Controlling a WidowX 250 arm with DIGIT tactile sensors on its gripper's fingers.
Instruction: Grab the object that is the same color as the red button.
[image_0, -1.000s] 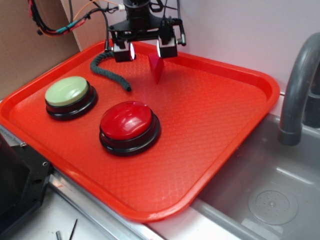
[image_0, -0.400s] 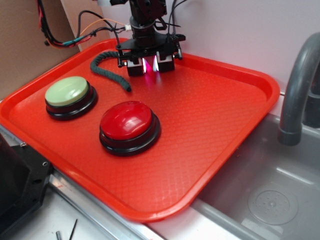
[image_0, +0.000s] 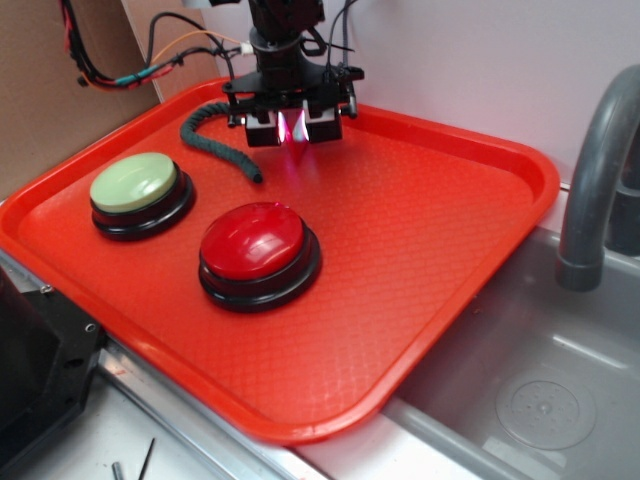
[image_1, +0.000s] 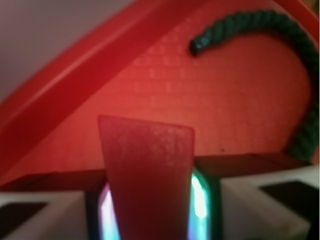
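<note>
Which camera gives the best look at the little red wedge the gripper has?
The wrist view: the wedge fills the foreground, pinched between the fingers, its flat faces plain. The exterior view shows only a red sliver in the gripper, hard to tell from the tray.

From the exterior view, most of the red wedge (image_0: 296, 148) is hidden between the closed jaws; only its lower tip shows. The wrist view is blurred, its bottom edge cutting off the wedge (image_1: 147, 180). The green rope (image_1: 280, 55) runs off the right edge. The grey faucet (image_0: 600, 170) is cropped at right.
</note>
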